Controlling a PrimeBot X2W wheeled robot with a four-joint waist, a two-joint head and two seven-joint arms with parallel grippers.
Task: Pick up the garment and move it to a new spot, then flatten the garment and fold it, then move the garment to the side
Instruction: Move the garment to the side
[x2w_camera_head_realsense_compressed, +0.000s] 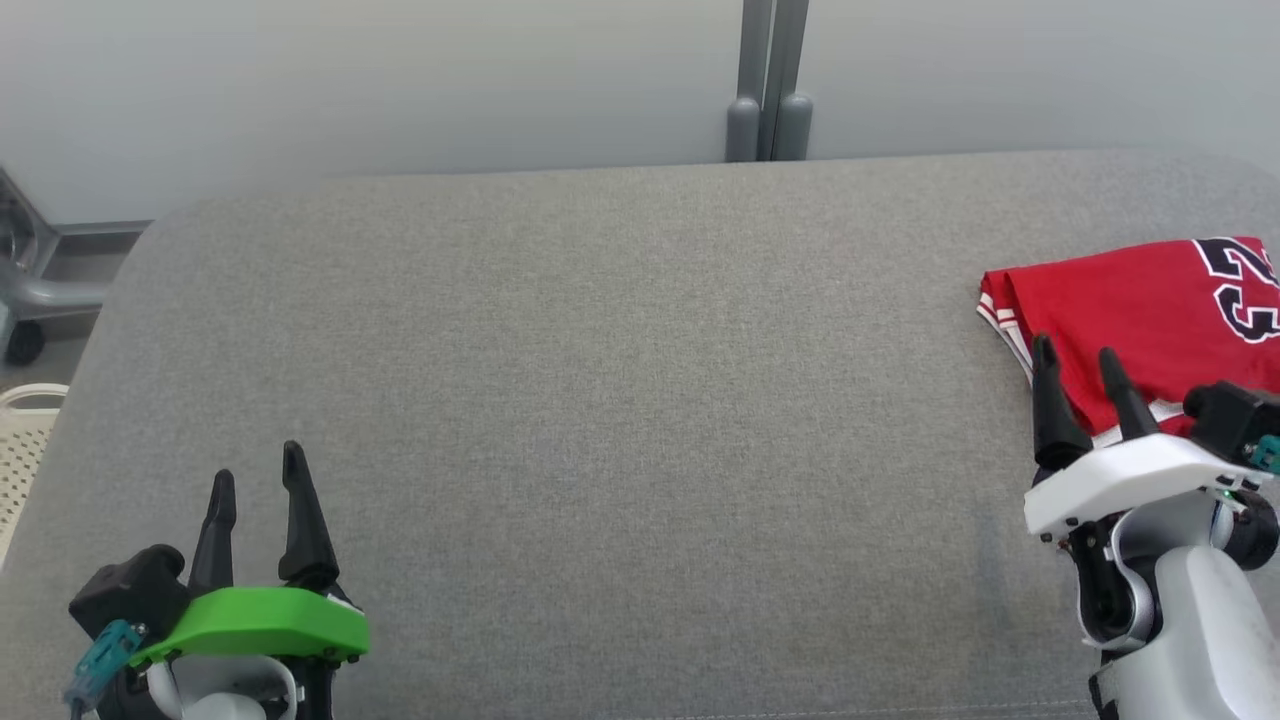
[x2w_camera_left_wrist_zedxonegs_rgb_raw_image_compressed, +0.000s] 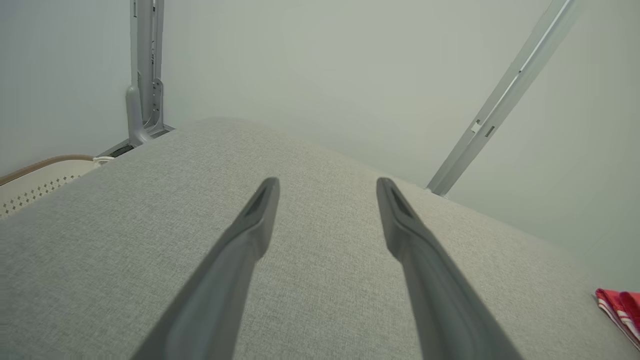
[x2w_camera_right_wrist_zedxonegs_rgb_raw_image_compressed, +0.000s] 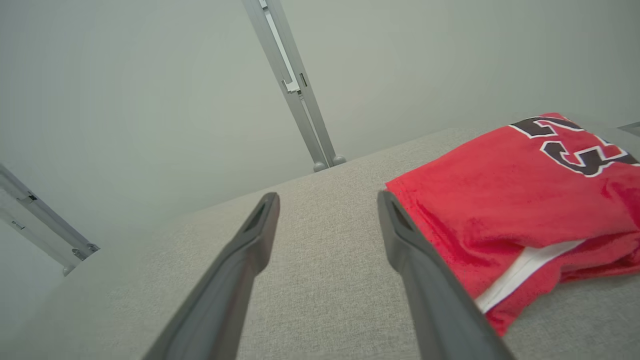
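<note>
The folded red garment (x2w_camera_head_realsense_compressed: 1130, 310) lies just ahead of our right gripper (x2w_camera_head_realsense_compressed: 1076, 349), fingers wide and empty; our left gripper (x2w_camera_head_realsense_compressed: 258, 475), also wide, sits well apart.

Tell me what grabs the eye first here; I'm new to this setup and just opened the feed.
The folded red garment with dark numerals stands out, lying at the far right of the grey padded surface. The right hand hangs open at its near corner, not gripping it. The left hand, with its bright green mount, sits open at the lower left over bare fabric.
</note>
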